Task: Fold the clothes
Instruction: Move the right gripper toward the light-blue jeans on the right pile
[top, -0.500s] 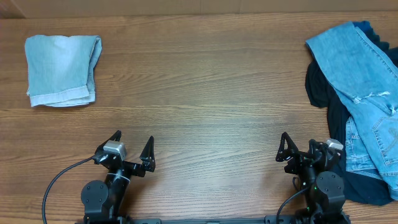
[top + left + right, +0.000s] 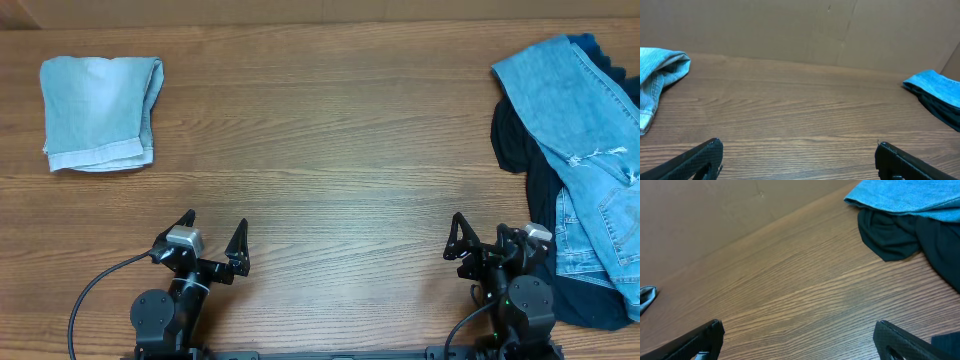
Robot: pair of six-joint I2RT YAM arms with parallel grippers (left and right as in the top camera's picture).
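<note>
While both arms sat low at the near edge of the table, the left gripper stood wide apart and held nothing, and the right gripper was likewise wide and empty. Unfolded jeans lay at the far right, draped over a black garment and a navy one just beside the right gripper. A folded denim piece lay at the far left, well apart.

No change detected. In the overhead view, the left gripper and right gripper occupy the same positions as before, fingers equally spread. The folded denim piece and jeans show no displacement on the table.
</note>
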